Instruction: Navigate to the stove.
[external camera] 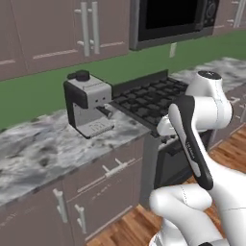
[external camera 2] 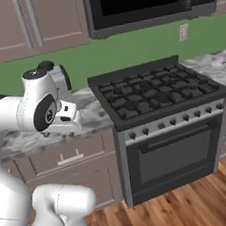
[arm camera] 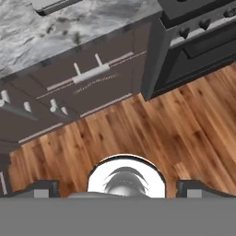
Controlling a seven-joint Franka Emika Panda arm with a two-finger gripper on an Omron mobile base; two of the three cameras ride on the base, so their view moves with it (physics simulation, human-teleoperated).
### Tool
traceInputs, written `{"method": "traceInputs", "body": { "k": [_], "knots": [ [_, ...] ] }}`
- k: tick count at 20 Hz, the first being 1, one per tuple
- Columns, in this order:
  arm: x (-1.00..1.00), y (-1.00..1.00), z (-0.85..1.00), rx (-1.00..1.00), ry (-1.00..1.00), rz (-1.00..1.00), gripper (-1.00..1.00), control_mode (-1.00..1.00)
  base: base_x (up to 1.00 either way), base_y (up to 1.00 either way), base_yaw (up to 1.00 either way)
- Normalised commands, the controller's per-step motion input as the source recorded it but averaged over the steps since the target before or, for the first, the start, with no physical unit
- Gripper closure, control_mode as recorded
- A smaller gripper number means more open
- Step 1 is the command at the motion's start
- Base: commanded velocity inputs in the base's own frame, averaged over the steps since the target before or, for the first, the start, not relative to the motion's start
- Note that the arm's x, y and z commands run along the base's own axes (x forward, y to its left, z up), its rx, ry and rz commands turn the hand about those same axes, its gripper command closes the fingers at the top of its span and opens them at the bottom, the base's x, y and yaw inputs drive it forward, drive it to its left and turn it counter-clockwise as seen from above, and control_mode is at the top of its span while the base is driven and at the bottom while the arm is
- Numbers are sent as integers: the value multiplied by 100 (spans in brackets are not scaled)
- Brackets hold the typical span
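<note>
Stove (external camera 2: pixel 160 109) knobs (external camera 2: pixel 176 121) facing right base camera

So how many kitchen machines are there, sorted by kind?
Stove: 1
Microwave: 1
Coffee machine: 1
Total: 3

Marble counter (external camera: pixel 33 149); coffee machine (external camera: pixel 88 102) on it
</note>
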Motion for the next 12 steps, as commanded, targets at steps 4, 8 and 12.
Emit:
{"method": "traceInputs", "body": {
  "k": [4,8,12],
  "knots": [
    [0,0,0,0,0,0,-100,100,100,-38,-36],
    [0,0,0,0,0,0,-100,100,100,-38,-28],
    [0,0,0,0,0,0,-100,100,100,-77,3]
  ]
}}
